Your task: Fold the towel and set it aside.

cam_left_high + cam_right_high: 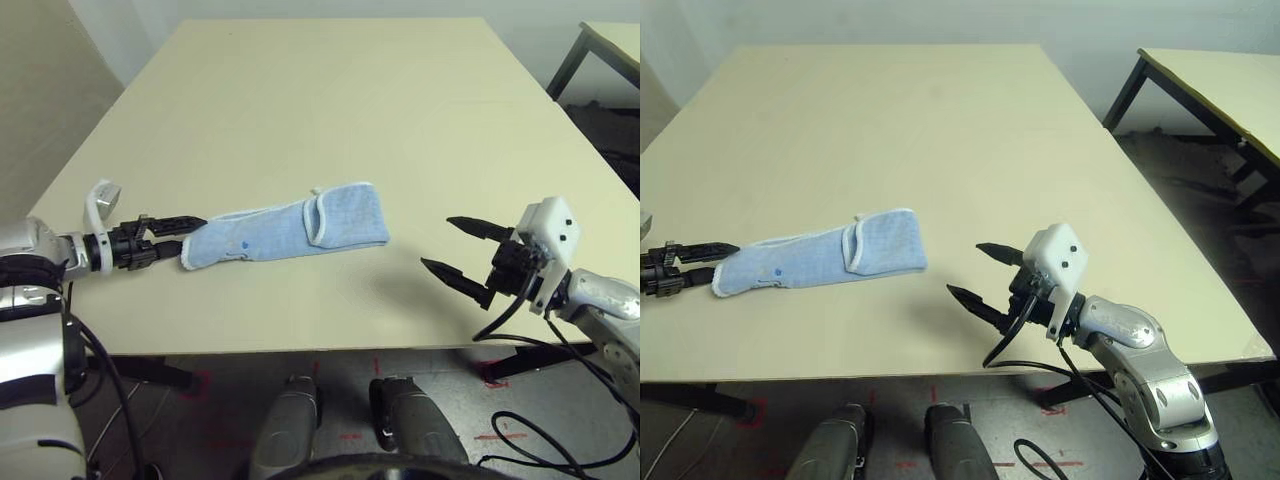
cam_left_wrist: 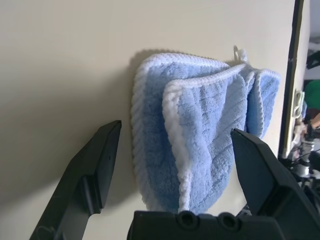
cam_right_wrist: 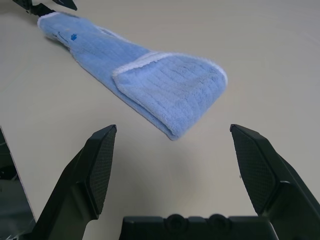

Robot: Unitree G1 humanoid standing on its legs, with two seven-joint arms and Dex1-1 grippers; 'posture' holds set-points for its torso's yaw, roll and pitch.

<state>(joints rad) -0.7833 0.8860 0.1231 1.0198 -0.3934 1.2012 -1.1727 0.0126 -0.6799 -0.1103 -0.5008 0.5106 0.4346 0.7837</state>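
The towel [image 1: 290,232] is a light-blue terry cloth with white edging, folded into a long narrow strip near the table's front left. A small dark motif shows toward its left end, and a flap is doubled over at its right end. My left gripper [image 1: 190,232] is open at the strip's left end. In the left wrist view the towel's end [image 2: 210,115] lies between the spread fingers [image 2: 102,160]. My right gripper [image 1: 437,242] hovers open to the right of the towel, apart from it and holding nothing. The right wrist view looks toward the towel's folded end [image 3: 165,85].
The beige table [image 1: 300,100] stretches wide behind the towel. Its front edge runs just below both grippers. A second table [image 1: 1220,80] with dark legs stands off to the right. Black cables [image 1: 520,420] hang under my right arm.
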